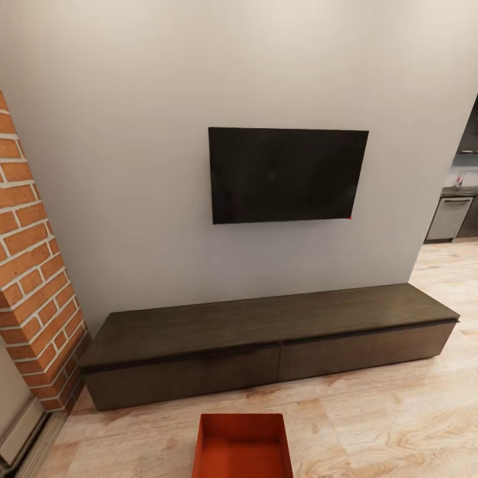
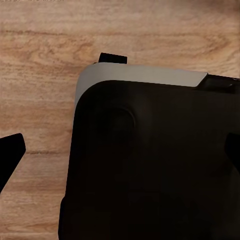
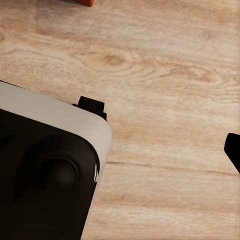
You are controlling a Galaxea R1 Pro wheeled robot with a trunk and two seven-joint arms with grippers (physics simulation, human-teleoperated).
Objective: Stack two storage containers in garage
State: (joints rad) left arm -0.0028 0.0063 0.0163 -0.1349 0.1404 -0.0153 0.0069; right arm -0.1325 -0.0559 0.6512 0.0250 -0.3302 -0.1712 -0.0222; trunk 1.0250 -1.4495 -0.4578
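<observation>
One red-orange storage container (image 1: 243,448) sits on the light wood floor of the living room, low in the middle of the head view, just in front of the long dark cabinet; its open top faces up and its near end is cut off by the picture's edge. A red-orange corner (image 3: 83,2), seemingly of a container, shows in the right wrist view. My left gripper (image 2: 122,154) hangs open over my own dark base, fingertips (image 2: 11,154) far apart. Of my right gripper, one fingertip (image 3: 234,150) shows over the planks, set wide, with nothing held.
A long dark wood cabinet (image 1: 265,322) runs along the pale wall under a black TV (image 1: 287,174). A brick column (image 1: 33,279) stands at the left. At the far right an opening leads to a kitchen (image 1: 455,216). Wood floor (image 1: 398,411) stretches to the right.
</observation>
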